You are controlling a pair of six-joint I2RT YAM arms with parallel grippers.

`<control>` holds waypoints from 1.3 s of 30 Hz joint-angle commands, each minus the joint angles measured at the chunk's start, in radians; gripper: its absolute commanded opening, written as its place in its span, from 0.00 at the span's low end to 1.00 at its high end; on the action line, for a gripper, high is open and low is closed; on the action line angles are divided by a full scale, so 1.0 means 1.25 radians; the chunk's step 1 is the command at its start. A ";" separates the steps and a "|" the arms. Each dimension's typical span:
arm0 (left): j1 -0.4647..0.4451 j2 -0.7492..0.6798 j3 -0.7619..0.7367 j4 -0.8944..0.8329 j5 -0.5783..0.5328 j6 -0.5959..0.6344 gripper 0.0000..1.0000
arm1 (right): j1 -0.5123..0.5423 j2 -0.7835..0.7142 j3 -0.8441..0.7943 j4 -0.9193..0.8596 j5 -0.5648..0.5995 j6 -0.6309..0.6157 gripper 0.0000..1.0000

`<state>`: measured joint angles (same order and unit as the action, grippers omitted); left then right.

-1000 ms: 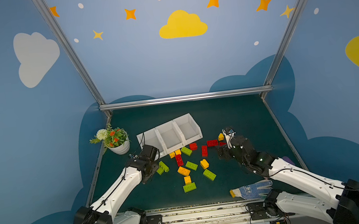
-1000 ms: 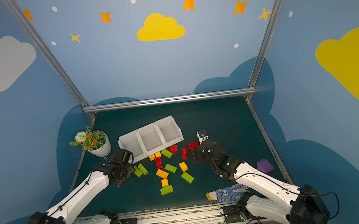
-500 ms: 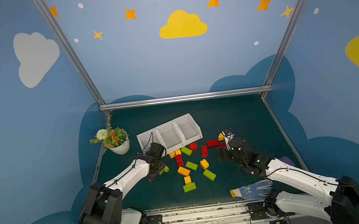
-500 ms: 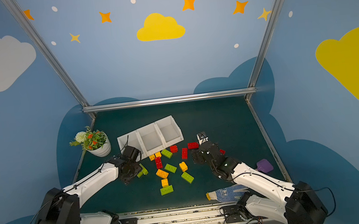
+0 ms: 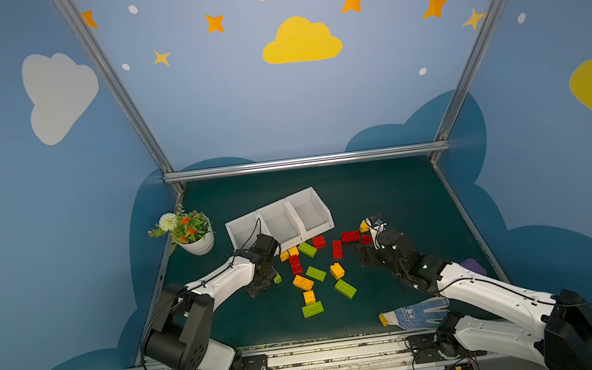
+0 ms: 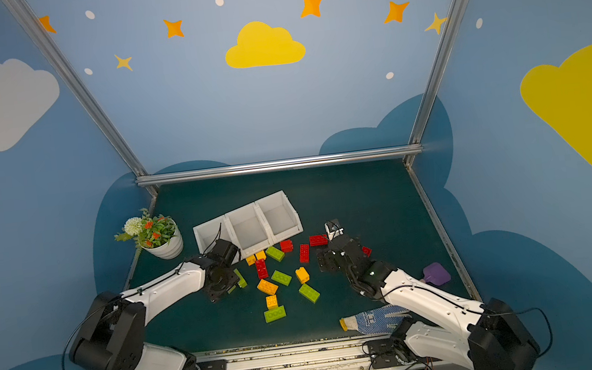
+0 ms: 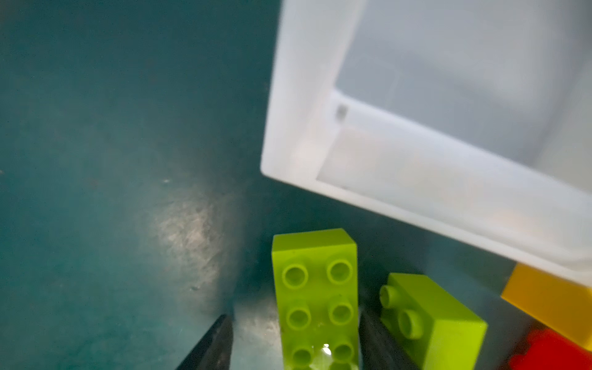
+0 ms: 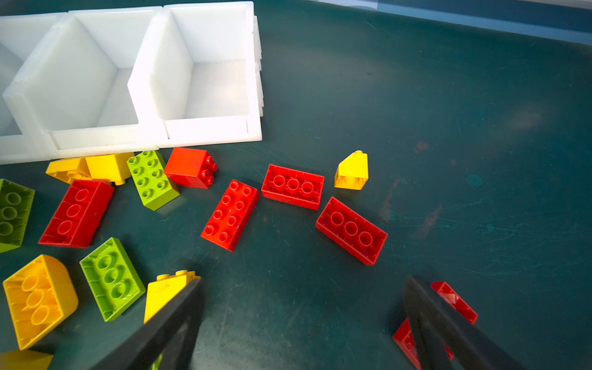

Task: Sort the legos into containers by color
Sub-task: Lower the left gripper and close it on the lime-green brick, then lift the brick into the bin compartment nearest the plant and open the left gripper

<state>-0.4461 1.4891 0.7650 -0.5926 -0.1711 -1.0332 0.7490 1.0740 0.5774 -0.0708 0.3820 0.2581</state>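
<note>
Left wrist view: left gripper point(image 7: 293, 320) loosely straddles glossy studded brick point(image 7: 315, 288); right gripper point(image 8: 304, 283) gapes.

Both top views are evenly lit from overhead, with faint shadows on the tabletop point(image 5: 384, 198). Wide-lens warp splays the frame posts point(image 5: 115, 89) toward 11 and 1 o'clock. The left wrist view is dim, hazy and smeared, the containers point(image 7: 298, 96) blurred, with pale glare on the tabletop. The right wrist view is bright and crisp, the containers near white-out and the right fingers point(image 8: 166, 323) soft.

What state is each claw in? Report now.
Left claw: open, straddling a green brick, not gripping yet.
Right claw: open, empty.
</note>
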 commanded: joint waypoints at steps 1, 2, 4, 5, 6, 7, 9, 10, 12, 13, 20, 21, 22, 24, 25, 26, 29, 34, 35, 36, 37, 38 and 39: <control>-0.002 -0.001 0.003 -0.018 -0.025 -0.004 0.55 | 0.002 0.001 -0.010 0.014 0.012 0.009 0.94; -0.001 -0.003 0.002 -0.018 -0.026 -0.003 0.53 | 0.002 0.001 -0.009 0.015 0.010 0.009 0.94; -0.002 -0.005 0.000 -0.016 -0.028 -0.001 0.48 | 0.002 0.001 -0.008 0.010 0.009 0.010 0.94; -0.002 -0.006 -0.003 -0.016 -0.028 0.001 0.46 | 0.002 -0.002 -0.008 0.009 0.009 0.009 0.94; -0.001 -0.006 -0.005 -0.014 -0.028 0.002 0.45 | 0.002 -0.003 -0.010 0.009 0.008 0.007 0.94; -0.002 -0.008 -0.009 -0.013 -0.026 0.002 0.43 | 0.002 -0.005 -0.015 0.013 0.011 0.009 0.94; -0.001 -0.015 -0.017 -0.013 -0.025 0.004 0.40 | 0.002 -0.011 -0.017 0.015 0.010 0.012 0.94; -0.002 -0.022 -0.022 -0.013 -0.023 0.006 0.38 | 0.002 -0.012 -0.016 0.012 0.008 0.011 0.94; -0.004 -0.041 -0.022 -0.022 -0.026 0.016 0.33 | 0.002 -0.018 -0.015 0.010 0.006 0.008 0.94; -0.007 -0.048 -0.019 -0.032 -0.031 0.023 0.32 | 0.002 -0.020 -0.016 0.011 0.004 0.009 0.94; -0.026 -0.174 0.018 -0.138 -0.072 0.070 0.30 | 0.002 -0.015 -0.013 0.016 -0.033 0.005 0.94; -0.026 -0.198 0.024 -0.151 -0.069 0.084 0.30 | 0.001 -0.015 -0.013 0.016 -0.033 0.006 0.94; -0.026 -0.217 0.032 -0.158 -0.062 0.100 0.30 | 0.002 -0.016 -0.013 0.016 -0.035 0.006 0.94; -0.026 -0.252 0.059 -0.172 -0.051 0.145 0.30 | 0.002 -0.015 -0.015 0.022 -0.041 0.008 0.94; -0.027 -0.261 0.072 -0.179 -0.051 0.159 0.30 | 0.002 -0.013 -0.017 0.025 -0.043 0.010 0.94; -0.026 -0.268 0.091 -0.184 -0.051 0.173 0.30 | 0.002 -0.011 -0.020 0.031 -0.042 0.015 0.94; -0.017 -0.259 0.140 -0.176 -0.039 0.203 0.30 | -0.003 -0.004 -0.043 0.056 -0.014 0.062 0.95; 0.018 -0.165 0.251 -0.171 -0.010 0.249 0.30 | -0.013 -0.010 -0.053 0.058 -0.010 0.068 0.95; 0.028 -0.146 0.266 -0.168 -0.002 0.253 0.30 | -0.013 -0.012 -0.055 0.059 -0.009 0.069 0.96; 0.045 -0.123 0.280 -0.159 0.009 0.263 0.30 | -0.015 -0.014 -0.056 0.061 -0.008 0.071 0.95; 0.063 -0.099 0.294 -0.153 0.016 0.272 0.29 | -0.015 -0.016 -0.058 0.063 -0.009 0.072 0.95; 0.076 -0.079 0.305 -0.152 0.016 0.276 0.29 | -0.016 -0.016 -0.061 0.064 -0.008 0.073 0.95; 0.092 -0.054 0.320 -0.156 0.013 0.280 0.29 | -0.015 -0.016 -0.061 0.064 -0.009 0.073 0.95</control>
<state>-0.3721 1.3640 1.1290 -0.7753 -0.1658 -0.7326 0.7345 1.0657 0.5098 -0.0120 0.3569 0.3344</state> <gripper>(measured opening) 0.304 0.955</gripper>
